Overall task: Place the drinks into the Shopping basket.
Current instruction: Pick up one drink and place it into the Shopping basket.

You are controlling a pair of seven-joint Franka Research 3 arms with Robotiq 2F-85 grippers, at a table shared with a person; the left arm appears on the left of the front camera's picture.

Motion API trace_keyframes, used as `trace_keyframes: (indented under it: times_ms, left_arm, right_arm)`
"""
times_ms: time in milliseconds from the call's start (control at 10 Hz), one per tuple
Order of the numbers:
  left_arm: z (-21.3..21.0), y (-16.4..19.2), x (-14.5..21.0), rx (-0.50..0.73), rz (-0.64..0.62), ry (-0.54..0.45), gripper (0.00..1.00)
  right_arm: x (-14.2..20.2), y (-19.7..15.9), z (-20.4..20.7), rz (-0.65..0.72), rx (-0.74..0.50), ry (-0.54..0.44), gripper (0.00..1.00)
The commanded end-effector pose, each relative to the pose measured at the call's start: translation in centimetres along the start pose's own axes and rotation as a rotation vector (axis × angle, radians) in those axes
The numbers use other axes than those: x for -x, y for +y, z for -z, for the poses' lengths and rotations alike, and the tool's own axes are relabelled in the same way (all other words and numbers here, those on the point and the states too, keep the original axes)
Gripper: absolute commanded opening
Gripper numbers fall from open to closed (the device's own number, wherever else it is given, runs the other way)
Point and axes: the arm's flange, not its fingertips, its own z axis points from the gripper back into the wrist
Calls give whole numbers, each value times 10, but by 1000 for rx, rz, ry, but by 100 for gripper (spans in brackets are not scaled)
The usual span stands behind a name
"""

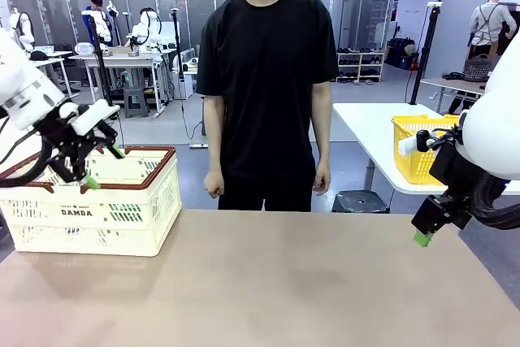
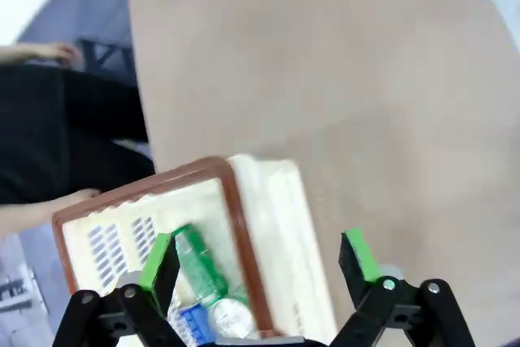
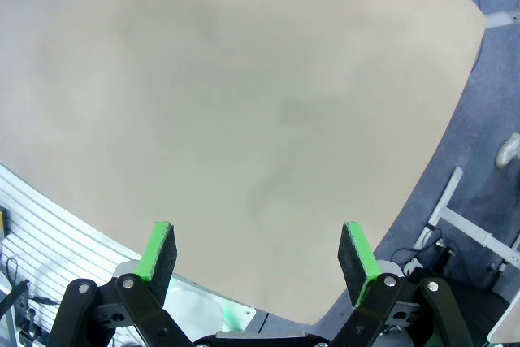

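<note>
table: tan tabletop (image 1: 268, 282) spanned the front view; bare surface seen under both wrist cameras
person: stood at the far side in a black t-shirt (image 1: 266, 79), arms hanging down, both hands loosely curled at the thighs, holding nothing
Shopping basket: cream lattice basket (image 1: 122, 217) with reddish-brown rim sat on the table's left end, "DAMDA" print on the near side; in the left wrist view its rim corner (image 2: 231, 201) was below the fingers
yellow basket: bright yellow one (image 1: 410, 148) sat on a white table behind, far right, apart from the work table
left gripper: (image 1: 91, 170) hung over the Shopping basket's left part, jaws spread wide, released, nothing between the green pads; left wrist view showed one finger over the basket interior, the other outside over the tabletop (image 2: 258, 262)
right gripper: (image 1: 424, 233) hovered over the table near its right edge, pointing down; jaws wide apart in the right wrist view (image 3: 256, 256), gripping nothing, bare tabletop beyond
green can: (image 2: 199, 262) lay on its side inside the Shopping basket, near the rim corner
blue can: (image 2: 195, 324) lay inside the basket just beside the green can, mostly hidden by the gripper body
silver top: round can end (image 2: 231, 317) showed by the green can; whose top it was, cannot tell
</note>
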Motion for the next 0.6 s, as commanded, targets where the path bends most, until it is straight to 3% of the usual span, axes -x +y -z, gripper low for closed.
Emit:
trace_keyframes:
  times_ms: [0,200,500]
  left_arm:
    - [7,-31,11,34,-9,-73,100]
    - [15,-51,21,71,-34,-75,100]
    - [19,-44,23,63,-42,-64,100]
  right_arm:
    - [2,-1,1,-2,-9,-1,100]
    - [2,-1,1,-2,-9,-1,100]
    - [2,-1,1,-2,-9,-1,100]
